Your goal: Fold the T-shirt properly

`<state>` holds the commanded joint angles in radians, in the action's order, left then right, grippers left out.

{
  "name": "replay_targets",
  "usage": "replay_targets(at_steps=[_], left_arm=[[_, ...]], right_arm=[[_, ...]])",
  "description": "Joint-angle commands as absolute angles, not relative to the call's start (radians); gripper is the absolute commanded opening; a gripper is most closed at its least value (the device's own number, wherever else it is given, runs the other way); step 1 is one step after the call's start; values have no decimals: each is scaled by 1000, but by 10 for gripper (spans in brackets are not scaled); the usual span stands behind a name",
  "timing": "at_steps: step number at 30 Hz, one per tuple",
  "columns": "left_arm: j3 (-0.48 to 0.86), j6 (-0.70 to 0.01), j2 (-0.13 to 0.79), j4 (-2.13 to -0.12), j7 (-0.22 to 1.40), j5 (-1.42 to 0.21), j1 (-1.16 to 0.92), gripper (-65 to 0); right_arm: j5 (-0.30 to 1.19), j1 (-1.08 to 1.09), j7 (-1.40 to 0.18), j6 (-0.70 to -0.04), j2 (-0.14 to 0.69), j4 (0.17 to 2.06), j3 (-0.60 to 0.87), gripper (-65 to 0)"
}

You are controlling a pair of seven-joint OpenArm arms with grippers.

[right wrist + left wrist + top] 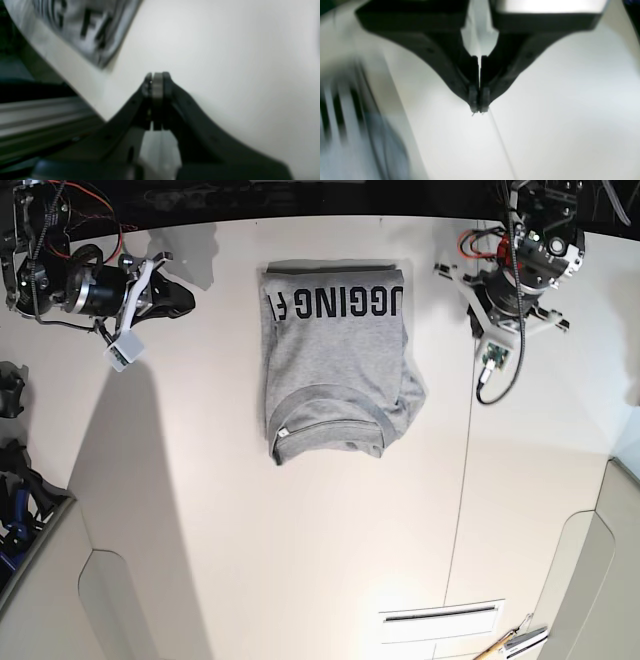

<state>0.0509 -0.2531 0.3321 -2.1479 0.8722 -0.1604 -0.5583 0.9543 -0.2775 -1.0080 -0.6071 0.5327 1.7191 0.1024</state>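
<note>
The heather-grey T-shirt [335,360] lies folded into a rough rectangle at the far middle of the white table [250,530]. Black lettering shows along its far edge, and the crew neck and white tag face the near edge. My left gripper [478,110] is shut and empty above bare table to the right of the shirt, whose blurred edge [345,130] shows in the left wrist view. My right gripper [157,75] is shut and empty over bare table to the left of the shirt, whose lettered corner [82,25] shows in the right wrist view. Both arms [520,270] [100,290] stand apart from the shirt.
A seam [465,480] runs down the table right of the shirt. A narrow slot [440,615] and some hand tools [510,645] lie at the near right. Dark gear [15,500] sits at the left edge. Metal rails [37,117] run beside the table.
</note>
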Motion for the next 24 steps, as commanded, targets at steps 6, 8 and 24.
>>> replay_targets(at_steps=[6,8,24], left_arm=[[54,-221,301,-2152,872,-136,-783,-637],[54,-221,298,-2152,871,-137,-829,-637],[54,-382,300,-2125,872,-212,-1093,-637]], right_arm=[[996,-371,-1011,-611,641,1732,103,-650],[994,-386,-1011,-611,646,1732,103,-650],[984,-648,-1032,-618,657,1730,80,-650]])
